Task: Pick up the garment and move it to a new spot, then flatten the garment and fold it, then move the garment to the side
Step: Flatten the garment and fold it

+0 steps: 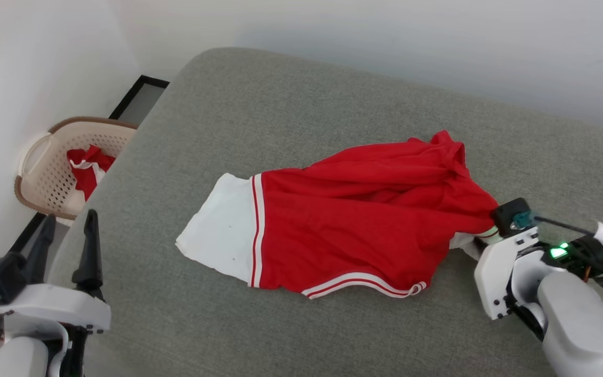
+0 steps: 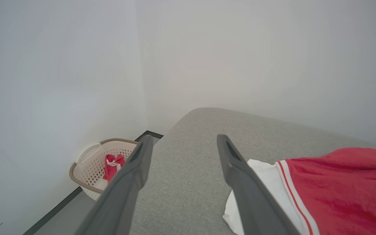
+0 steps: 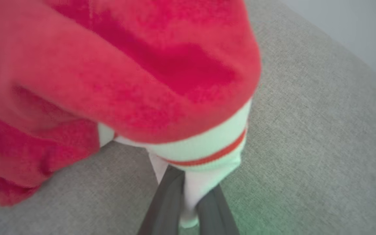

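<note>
The garment is a bright red jersey with a white sleeve and red-striped white bands, lying crumpled on the grey cushioned surface. My right gripper sits at its right end, fingers hidden under the cloth. The right wrist view shows that gripper shut on a white striped band of the garment, whose red bulk bunches just beyond the fingers. At the lower left my left gripper stands open and holds nothing. In the left wrist view, that gripper is left of the garment's white sleeve.
A beige lattice basket with a small red-and-white cloth bundle stands on the floor by the wall, left of the cushion; the left wrist view shows the basket too. White walls close in behind and to the left.
</note>
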